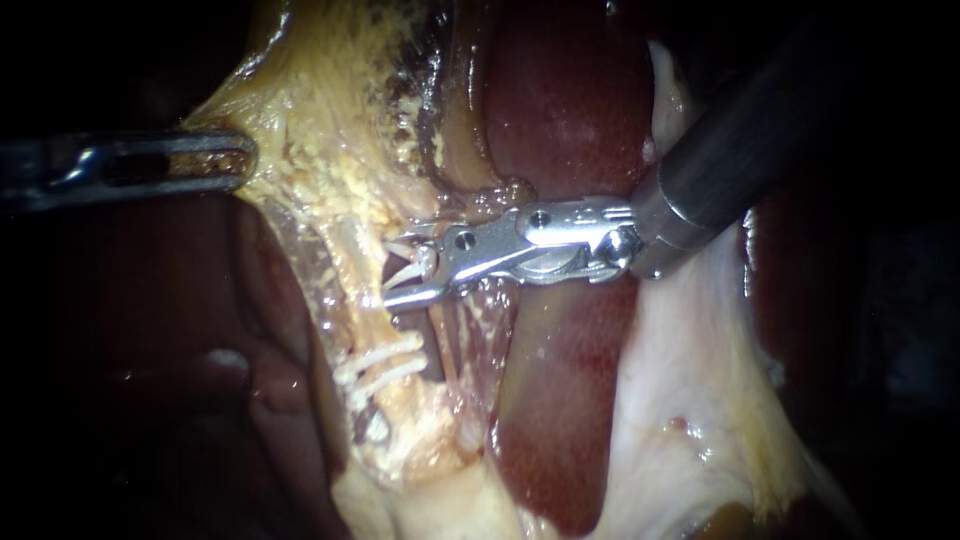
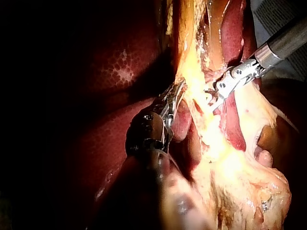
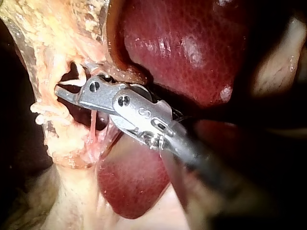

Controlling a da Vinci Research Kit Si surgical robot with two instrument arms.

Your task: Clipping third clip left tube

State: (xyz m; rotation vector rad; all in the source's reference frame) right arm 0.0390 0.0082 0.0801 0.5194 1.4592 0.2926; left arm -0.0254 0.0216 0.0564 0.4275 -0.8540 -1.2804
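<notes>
My right instrument (image 1: 403, 268) comes in from the upper right, and its jaws stand a little apart with a white clip (image 1: 408, 268) held between them. The clip is open beside a thin pale tube (image 1: 362, 258) in the yellow fatty tissue (image 1: 330, 150). Two white clips (image 1: 380, 366) sit lower on the same tube. My left instrument (image 1: 236, 160) reaches in from the left, its jaws shut on the edge of that yellow tissue and holding it taut. The right wrist view shows the right instrument (image 3: 64, 89) with the clip (image 3: 72, 82) against the tissue. In the left wrist view my left instrument (image 2: 175, 95) grips the tissue.
Dark red liver (image 1: 570, 100) lies behind and below the right instrument's jaws. Pale whitish tissue (image 1: 680, 380) spreads under its shaft. A second thin strand (image 1: 470, 330) runs down just right of the jaws. Dark liver (image 1: 150, 330) fills the lower left.
</notes>
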